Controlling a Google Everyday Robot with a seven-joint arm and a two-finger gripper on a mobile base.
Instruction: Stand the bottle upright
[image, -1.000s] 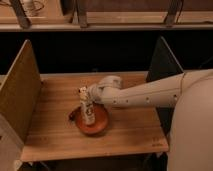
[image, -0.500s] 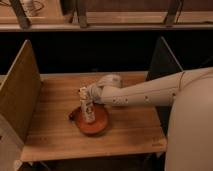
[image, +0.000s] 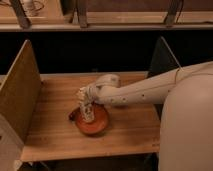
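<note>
The bottle (image: 88, 113) is a slim whitish-cream one with a pale label. It stands nearly upright inside the round orange-brown bowl (image: 100, 127) near the table's front middle. My gripper (image: 83, 96) reaches in from the right at the end of the white arm (image: 145, 90) and is shut on the bottle's upper part. The bottle's top is visible just left of the gripper.
The wooden table (image: 55, 100) has a tall tan side panel (image: 20, 90) on the left and a dark panel (image: 162, 57) at the right rear. A small dark object (image: 72, 116) lies against the bowl's left rim. My white body (image: 187, 130) fills the right foreground.
The bottle has stayed held in the bowl and now looks slightly more upright; the arm has barely shifted.
</note>
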